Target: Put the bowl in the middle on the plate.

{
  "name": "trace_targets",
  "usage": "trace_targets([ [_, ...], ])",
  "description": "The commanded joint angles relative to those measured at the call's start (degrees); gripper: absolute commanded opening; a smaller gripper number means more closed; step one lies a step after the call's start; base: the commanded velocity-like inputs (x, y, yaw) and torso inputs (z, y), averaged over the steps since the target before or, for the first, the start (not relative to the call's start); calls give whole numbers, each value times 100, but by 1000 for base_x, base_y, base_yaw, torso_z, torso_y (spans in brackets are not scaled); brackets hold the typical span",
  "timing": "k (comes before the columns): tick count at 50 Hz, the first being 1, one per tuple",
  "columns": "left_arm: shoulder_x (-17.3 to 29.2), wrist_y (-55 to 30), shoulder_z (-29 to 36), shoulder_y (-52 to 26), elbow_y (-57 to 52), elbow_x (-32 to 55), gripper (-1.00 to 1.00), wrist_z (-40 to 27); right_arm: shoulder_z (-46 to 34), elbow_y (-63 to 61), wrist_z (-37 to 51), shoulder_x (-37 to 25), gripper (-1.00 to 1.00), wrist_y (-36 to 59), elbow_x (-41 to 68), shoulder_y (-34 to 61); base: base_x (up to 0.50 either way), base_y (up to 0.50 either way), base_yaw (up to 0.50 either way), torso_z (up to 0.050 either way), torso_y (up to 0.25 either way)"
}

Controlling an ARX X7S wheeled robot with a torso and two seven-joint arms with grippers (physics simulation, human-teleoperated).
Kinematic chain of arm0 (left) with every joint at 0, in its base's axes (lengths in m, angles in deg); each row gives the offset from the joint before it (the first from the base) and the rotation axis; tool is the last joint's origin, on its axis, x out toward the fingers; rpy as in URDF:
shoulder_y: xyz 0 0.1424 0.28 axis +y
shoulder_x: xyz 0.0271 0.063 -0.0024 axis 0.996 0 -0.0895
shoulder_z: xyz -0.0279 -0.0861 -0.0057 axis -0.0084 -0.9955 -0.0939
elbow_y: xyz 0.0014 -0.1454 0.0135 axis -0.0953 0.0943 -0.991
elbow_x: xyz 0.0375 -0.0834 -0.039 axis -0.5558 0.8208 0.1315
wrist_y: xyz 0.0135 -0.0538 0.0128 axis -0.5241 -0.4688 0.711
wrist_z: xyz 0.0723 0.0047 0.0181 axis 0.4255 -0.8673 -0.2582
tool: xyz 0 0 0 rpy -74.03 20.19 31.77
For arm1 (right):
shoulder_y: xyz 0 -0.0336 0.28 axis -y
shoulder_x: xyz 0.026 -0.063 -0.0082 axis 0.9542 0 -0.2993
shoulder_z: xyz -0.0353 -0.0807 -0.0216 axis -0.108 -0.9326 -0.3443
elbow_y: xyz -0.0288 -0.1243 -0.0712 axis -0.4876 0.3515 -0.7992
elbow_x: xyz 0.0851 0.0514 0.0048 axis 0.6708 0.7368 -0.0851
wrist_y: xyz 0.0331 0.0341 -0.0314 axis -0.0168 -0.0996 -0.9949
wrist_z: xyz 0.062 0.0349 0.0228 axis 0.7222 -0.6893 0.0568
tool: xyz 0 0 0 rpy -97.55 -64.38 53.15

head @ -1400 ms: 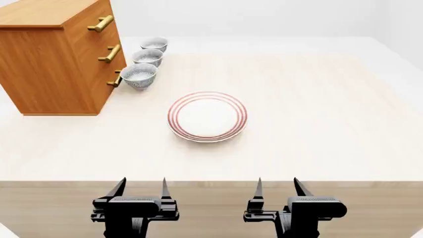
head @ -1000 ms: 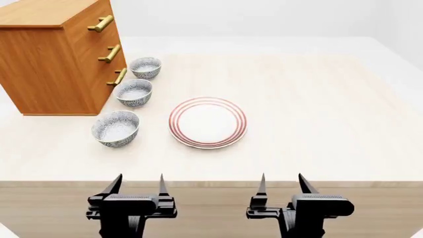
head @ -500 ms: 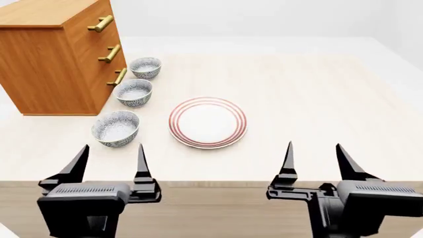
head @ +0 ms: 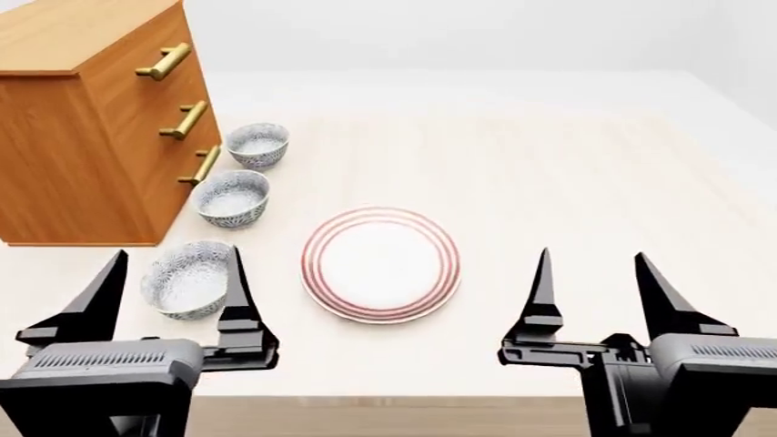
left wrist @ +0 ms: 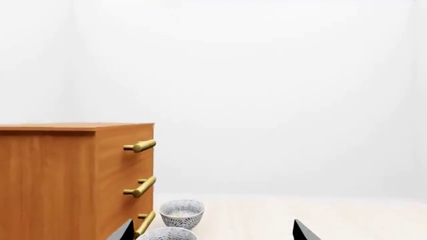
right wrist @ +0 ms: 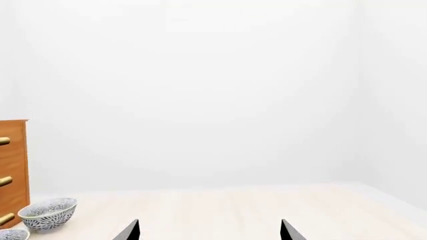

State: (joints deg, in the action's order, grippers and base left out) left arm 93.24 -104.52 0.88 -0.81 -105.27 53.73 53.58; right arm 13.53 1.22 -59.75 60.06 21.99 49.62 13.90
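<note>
Both arms raised higher, left gripper (head: pixel 176 273) and right gripper (head: pixel 591 273) spread wide, empty, bowl (head: pixel 231 198) beside plate (head: pixel 380 265)

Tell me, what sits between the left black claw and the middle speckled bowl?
In the head view, the nearest speckled blue-grey bowl lies between the open left gripper and the middle speckled bowl, framed by the gripper's fingers.

left pincer (head: pixel 174 273): matte black, two long flat blades tapering to sharp tips
left pincer base: boxy black block, fine ribbed strip along its top
right pincer (head: pixel 591 276): same black, twin pointed blades, stepped bracket at their root
</note>
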Motion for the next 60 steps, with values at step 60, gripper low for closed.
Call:
trace_targets([
  [60,351,-115,209,58,-389,285,100,-350,-156,-130,420,-382,100,-74,429,-100,308,131,0,0,0],
])
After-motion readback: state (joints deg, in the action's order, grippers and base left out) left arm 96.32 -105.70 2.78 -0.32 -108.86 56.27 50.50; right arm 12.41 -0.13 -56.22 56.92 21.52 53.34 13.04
